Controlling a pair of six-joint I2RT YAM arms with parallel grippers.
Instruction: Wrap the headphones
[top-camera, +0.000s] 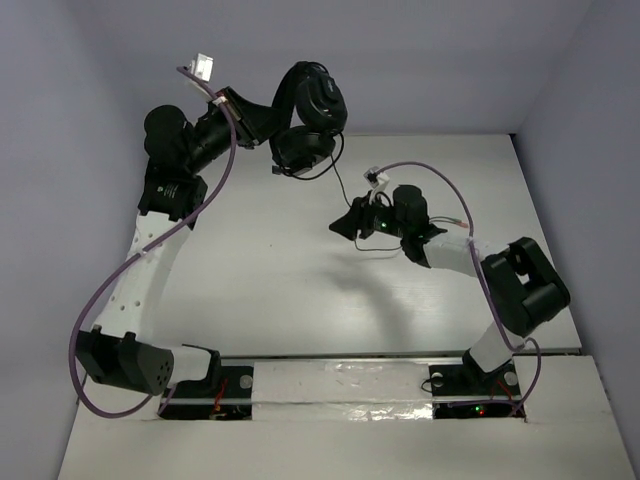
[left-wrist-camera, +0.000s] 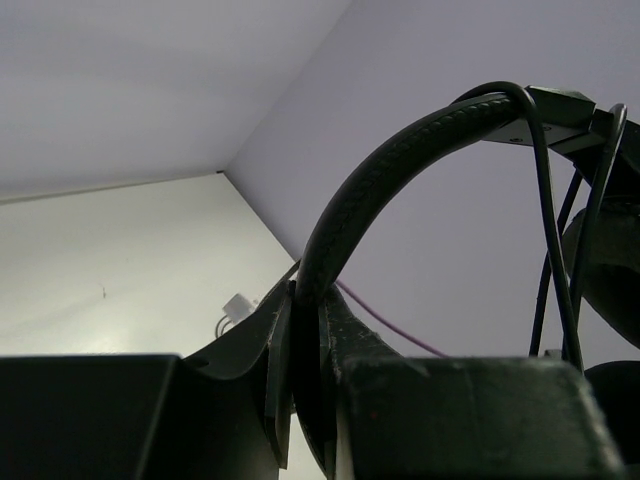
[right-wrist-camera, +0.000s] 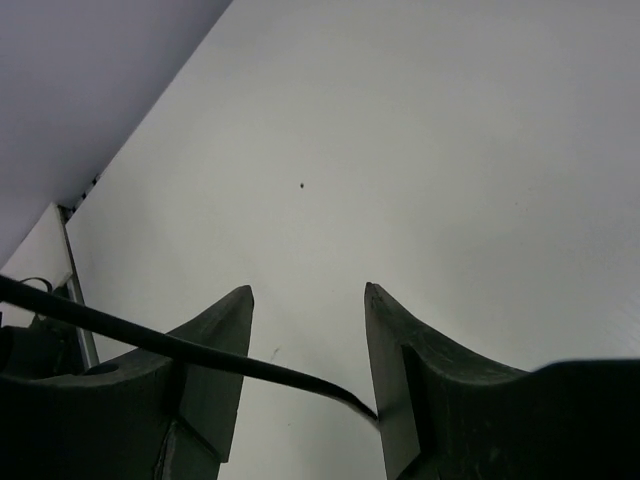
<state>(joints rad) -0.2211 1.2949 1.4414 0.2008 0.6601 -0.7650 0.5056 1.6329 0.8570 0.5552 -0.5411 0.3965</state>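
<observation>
Closest to the lens in the left wrist view, the two dark fingers of the left claw are clenched on the padded, curved headband of the black over-ear headphones. The band rises from between the fingers and arches up to the right, where strands of the thin black cable hang down across it. Seen from above, that claw holds the headphones up off the far left part of the white tabletop, close to the pale back wall, with one round earcup above and the other below it. From the lower earcup the cable runs down and to the right toward the right claw, which hovers above the middle of the tabletop. In the right wrist view the right claw is released, its jaws standing well apart over bare white surface. The cable crosses in front of one finger and meets the inner face of the other, not pinched between them. Thick purple robot cables loop along both arms.
</observation>
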